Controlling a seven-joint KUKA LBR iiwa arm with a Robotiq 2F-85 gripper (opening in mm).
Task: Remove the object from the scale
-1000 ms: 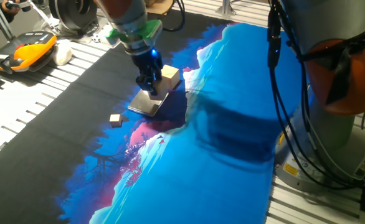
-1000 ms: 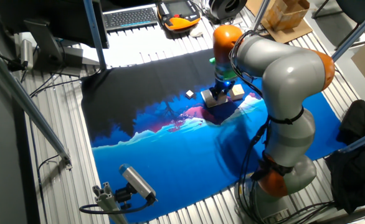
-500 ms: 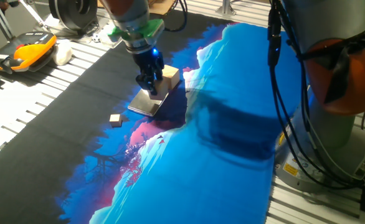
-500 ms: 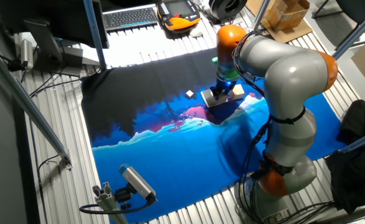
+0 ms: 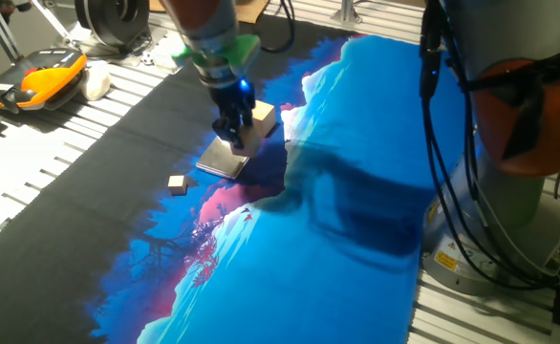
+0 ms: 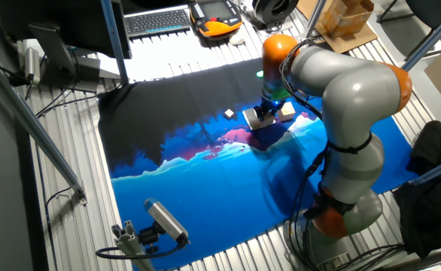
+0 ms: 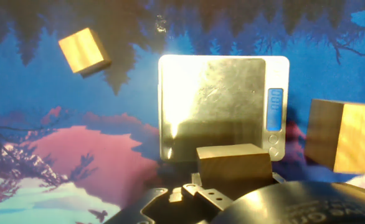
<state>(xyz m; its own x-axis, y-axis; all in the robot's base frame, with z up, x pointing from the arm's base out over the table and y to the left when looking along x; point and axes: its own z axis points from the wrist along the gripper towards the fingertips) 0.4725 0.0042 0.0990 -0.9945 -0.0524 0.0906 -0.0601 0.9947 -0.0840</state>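
The scale (image 7: 223, 106) is a flat silvery square plate with a small blue display, lying on the blue and black mat. The object (image 7: 234, 163), a tan wooden cube, shows at the scale's near edge, close under the hand. My gripper (image 5: 233, 132) stands upright over the scale (image 5: 225, 160) with its dark fingers closed around the cube. From above, the gripper (image 6: 266, 113) hides part of the scale (image 6: 255, 121). The cube is held clear of the plate.
A larger tan cube (image 5: 262, 117) sits right beside the scale, also seen as the cube (image 7: 347, 144) at the hand view's right edge. A tiny tan cube (image 5: 177, 182) lies on the mat to the other side. An orange pendant (image 5: 33, 80) lies off the mat.
The arm above the gripper has leaned slightly to the right. The gripper itself stays over the scale, still closed on the cube.
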